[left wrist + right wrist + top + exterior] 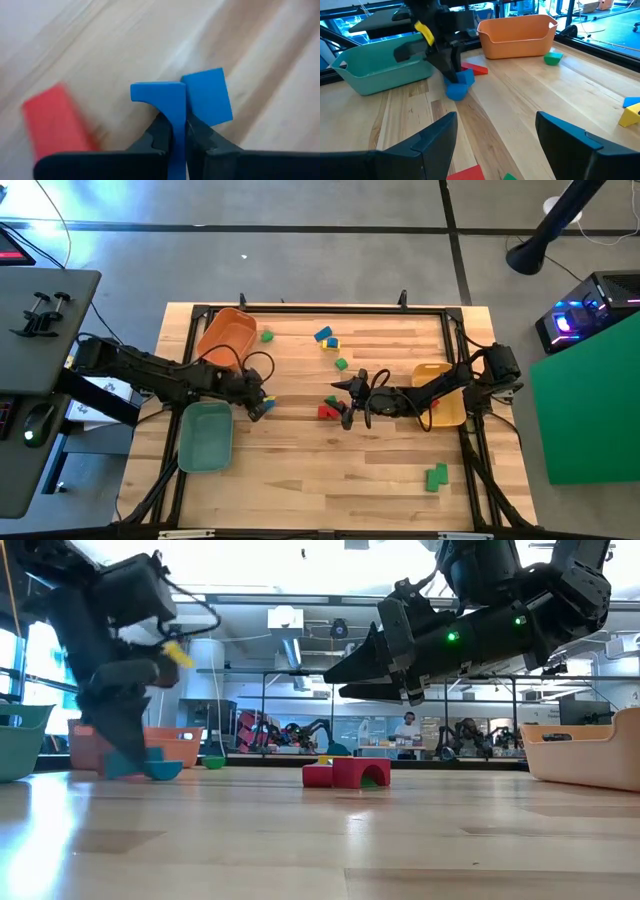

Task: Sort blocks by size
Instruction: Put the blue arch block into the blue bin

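My left gripper [262, 406] is low over the table beside the teal tray [205, 438], shut on a blue block [165, 95]. A second blue block [209, 95] lies against it, and a red block [50, 125] lies close by. My right gripper [346, 402] is open and empty, raised over the table's middle above two red blocks [345, 773] and a small green one [332, 401]. More blocks lie apart: green [267, 336], blue [322, 334], yellow [331, 344], green [341, 364], and two green ones [436, 477] near the front right. My left gripper pinches the blue block's thin flat body [175, 117] between its two fingers, which come from above, pointing down. The block's wider end [456, 92] sticks out below the fingertips, at table height. I cannot tell whether it rests on the wood.
An orange tray [225, 337] stands at the far left, the teal tray at the near left, and a yellow tray [446, 370] at the right under my right arm. Bare wood lies along the table's near edge.
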Controlling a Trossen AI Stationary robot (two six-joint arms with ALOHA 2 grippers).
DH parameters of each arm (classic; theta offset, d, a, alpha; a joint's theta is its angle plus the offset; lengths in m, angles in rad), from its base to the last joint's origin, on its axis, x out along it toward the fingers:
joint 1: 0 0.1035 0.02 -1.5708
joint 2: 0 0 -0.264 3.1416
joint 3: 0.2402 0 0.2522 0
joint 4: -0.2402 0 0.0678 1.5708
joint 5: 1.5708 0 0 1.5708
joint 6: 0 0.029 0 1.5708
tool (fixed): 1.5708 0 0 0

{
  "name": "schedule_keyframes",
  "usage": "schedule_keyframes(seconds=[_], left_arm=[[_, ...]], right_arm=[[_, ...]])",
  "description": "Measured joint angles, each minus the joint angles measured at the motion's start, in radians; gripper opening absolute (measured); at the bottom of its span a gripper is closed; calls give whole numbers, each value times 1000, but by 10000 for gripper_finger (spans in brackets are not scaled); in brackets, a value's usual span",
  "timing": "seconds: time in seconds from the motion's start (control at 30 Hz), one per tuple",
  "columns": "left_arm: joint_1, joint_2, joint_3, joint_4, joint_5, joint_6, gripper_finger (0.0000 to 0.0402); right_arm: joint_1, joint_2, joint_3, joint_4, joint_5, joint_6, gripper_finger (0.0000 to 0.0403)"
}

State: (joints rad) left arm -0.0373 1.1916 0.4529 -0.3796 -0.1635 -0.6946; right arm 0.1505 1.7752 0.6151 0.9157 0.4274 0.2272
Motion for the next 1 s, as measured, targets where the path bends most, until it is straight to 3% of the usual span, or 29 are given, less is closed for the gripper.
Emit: schedule_keyframes(seconds=[0.23, 0.37, 0.47, 0.57, 0.67, 0.77, 0.9, 1.0], left_arm=[[-64, 0, 186, 33, -16, 176, 10], [-154, 0, 342, 36, -45, 383, 7], [-257, 4, 439, 23, -142, 516, 6], [-355, 32, 537, -68, -241, 531, 5], [-454, 99, 652, -248, -298, 438, 5], [-548, 184, 760, -517, -300, 249, 5], [-664, 279, 848, -871, -231, -161, 4], [-772, 300, 856, -1034, -214, -495, 4]], right_arm=[[0, 0, 0, -13, 0, 0, 265], [0, 0, 0, -34, 0, 9, 265], [0, 1, 0, -52, 0, 19, 265], [0, 1, 0, -52, 0, 19, 265], [0, 1, 0, -51, 0, 27, 265], [0, 1, 0, -52, 0, 27, 265], [0, 1, 0, -51, 0, 27, 265], [0, 1, 0, -51, 0, 27, 265]])
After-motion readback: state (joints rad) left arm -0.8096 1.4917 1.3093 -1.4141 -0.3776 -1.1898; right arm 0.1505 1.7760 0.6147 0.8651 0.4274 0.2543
